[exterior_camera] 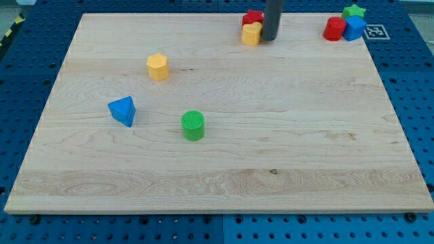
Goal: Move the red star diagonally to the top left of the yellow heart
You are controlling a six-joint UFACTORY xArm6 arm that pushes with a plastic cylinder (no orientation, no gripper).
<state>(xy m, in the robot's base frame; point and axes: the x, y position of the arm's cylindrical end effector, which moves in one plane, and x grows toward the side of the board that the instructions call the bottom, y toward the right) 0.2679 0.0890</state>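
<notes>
Camera view showed no fingers, only my tip [270,38] touching the right side of the yellow heart [251,34], red star [253,17] just behind it.

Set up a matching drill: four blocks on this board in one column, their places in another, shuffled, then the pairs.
Blocks:
1. green cylinder
2. blue triangle block
3. green star
4. yellow heart

Places:
A. top right corner group, with a red block and a blue block
B. beside my tip, at the view's top
C. farthest toward the view's left
D. lower middle of the board, right of the blue triangle block

Pairs: 1-D, 2-C, 3-A, 4-B
</notes>
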